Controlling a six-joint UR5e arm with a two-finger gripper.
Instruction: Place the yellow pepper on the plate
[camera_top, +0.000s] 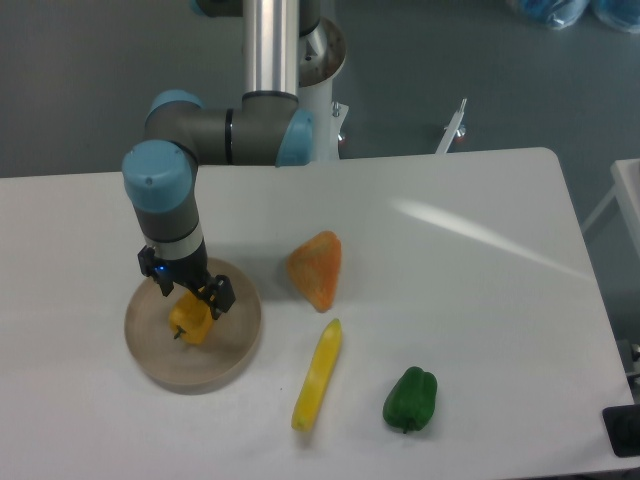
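Grey arm with blue joint caps, elbow bent, wrist pointing straight down over the plate (232, 352). Black end effector (190, 300) just above it, fingers spread apart.
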